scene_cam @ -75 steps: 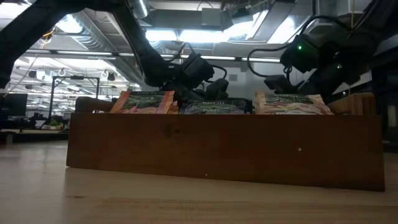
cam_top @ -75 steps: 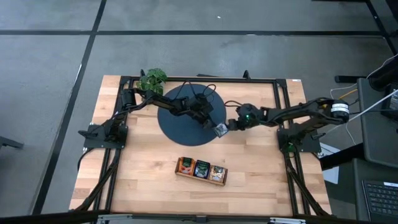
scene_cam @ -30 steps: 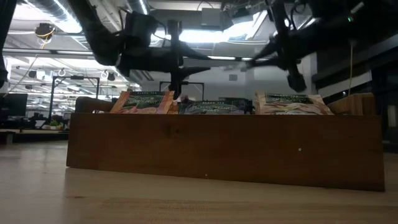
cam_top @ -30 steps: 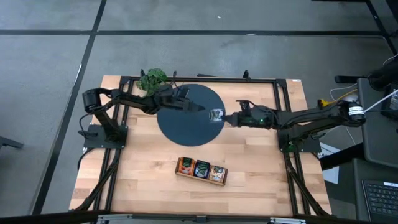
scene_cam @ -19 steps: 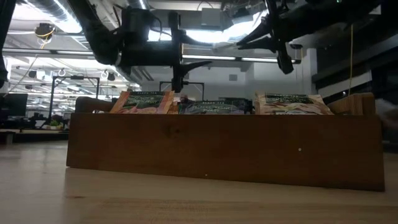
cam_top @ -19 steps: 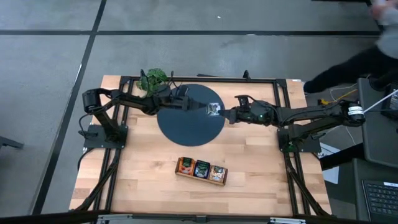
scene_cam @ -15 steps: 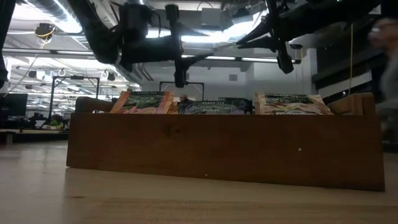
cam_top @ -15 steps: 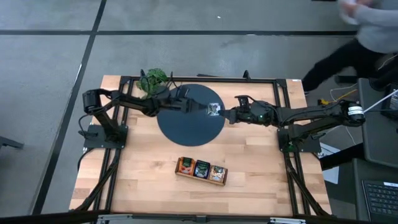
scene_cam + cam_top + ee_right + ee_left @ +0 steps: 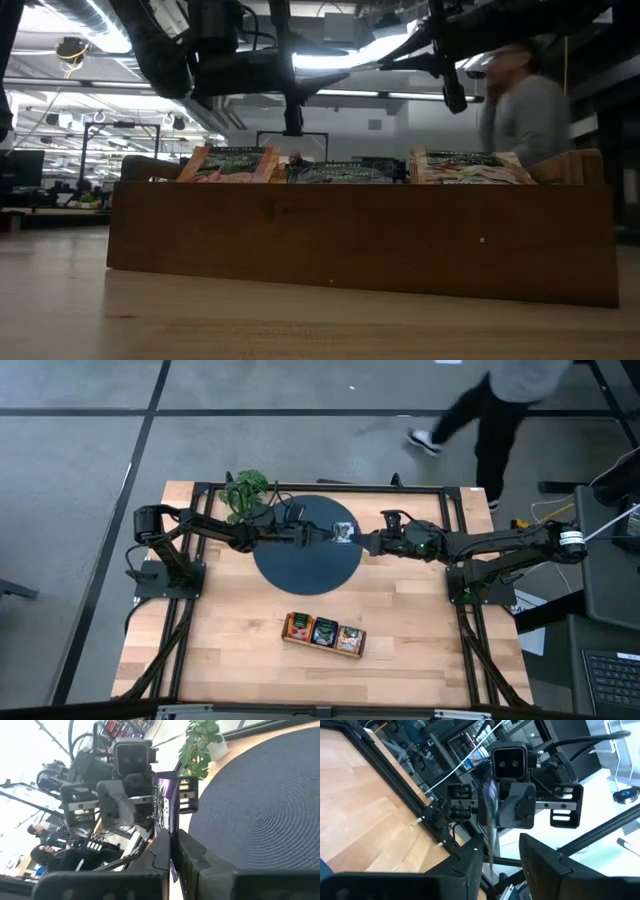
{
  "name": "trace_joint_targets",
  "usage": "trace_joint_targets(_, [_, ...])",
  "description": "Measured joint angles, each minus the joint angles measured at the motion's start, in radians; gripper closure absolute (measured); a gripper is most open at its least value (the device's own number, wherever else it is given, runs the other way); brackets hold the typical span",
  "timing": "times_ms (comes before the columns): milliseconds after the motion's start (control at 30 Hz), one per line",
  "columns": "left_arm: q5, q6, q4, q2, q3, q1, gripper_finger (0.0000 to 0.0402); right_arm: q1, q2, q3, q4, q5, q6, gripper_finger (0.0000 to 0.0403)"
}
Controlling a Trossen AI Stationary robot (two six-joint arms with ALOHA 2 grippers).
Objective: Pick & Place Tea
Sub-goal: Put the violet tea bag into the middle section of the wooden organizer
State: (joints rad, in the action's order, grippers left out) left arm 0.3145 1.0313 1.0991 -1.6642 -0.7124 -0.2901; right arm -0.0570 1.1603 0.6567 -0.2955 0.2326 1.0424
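Right pincer (image 9: pixel 360 544) was clamped narrow on one tea sachet (image 9: pixel 346 533), held on edge in the air above the round dark mat's (image 9: pixel 305 568) 2 o'clock rim. Its wrist view showed the sachet (image 9: pixel 162 810) pinched by the lower edge between the fingers (image 9: pixel 161 846), upper half sticking free.

Left pincer (image 9: pixel 326 533) sat nose to nose with it from the 9 o'clock side, jaws apart and straddling the same sachet (image 9: pixel 489 815); its fingers (image 9: pixel 540 856) showed a clear gap either side, so not gripping yet as far as I could tell. Looked like a mid-air handover, right to left.

Rest of the tea (image 9: pixel 324 631) sat in the brown compartment tray (image 9: pixel 322 643) at 6 o'clock on the tabletop (image 9: pixel 420 640), upright in three slots, orange, dark, pale. Plant (image 9: pixel 244 488) at 11 o'clock off the mat.

Risks from here, my read:
- right lets go before left closes, so the sachet drops onto the mat or slides off it
- left closes off-centre on the thin flexible edge, so the sachet bends and twists out
- the two sets of fingers clash, they are very close
- a person (image 9: pixel 497 400) was walking past the far side of the tabletop, near the right arm's reach
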Motion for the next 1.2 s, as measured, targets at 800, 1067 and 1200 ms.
trace_joint_targets(800, [0.242, -0.069, -0.064, 0.000, -0.001, 0.009, 0.0399, 0.015, -0.014, 0.000, 0.047, -0.381, 0.010, 0.0325])
trace_joint_targets(1067, [0.401, -0.176, -0.479, 0.000, -0.143, 0.105, 0.0399, 0.115, -0.108, 0.000, 0.372, -0.463, 0.082, 0.0328])
trace_joint_targets(1200, [0.444, -0.357, -0.882, 0.000, -0.304, 0.167, 0.0399, 0.188, -0.129, 0.000, 0.524, -0.463, 0.127, 0.0328])
